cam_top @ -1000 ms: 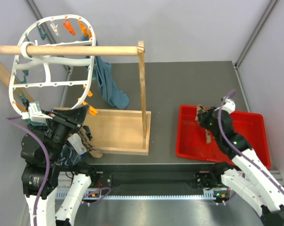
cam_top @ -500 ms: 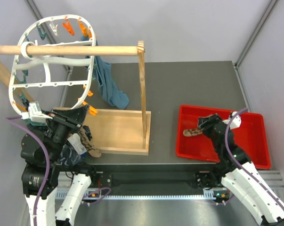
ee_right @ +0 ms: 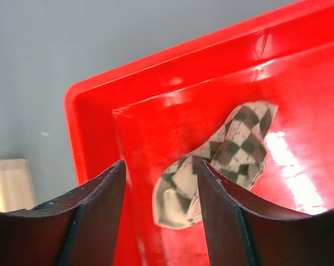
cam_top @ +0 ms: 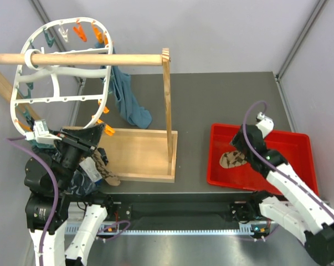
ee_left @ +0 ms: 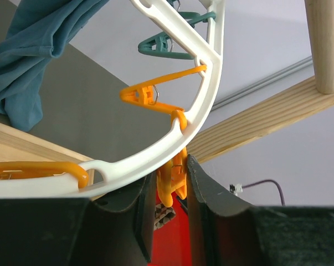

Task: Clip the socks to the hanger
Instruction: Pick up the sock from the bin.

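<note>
My right gripper (ee_right: 158, 166) hangs over the red tray (ee_right: 92, 127), jaws spread, with a sock (ee_right: 227, 144) lying loose below, ready to grab. My left gripper (ee_left: 169, 174) pinches an orange peg (ee_left: 169, 185) on the hanger (ee_left: 210, 88), likely to open it.

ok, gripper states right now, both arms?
Left gripper: closed on an orange peg of the hanger.
Right gripper: open, holding nothing; the sock lies loose in the red tray.
</note>
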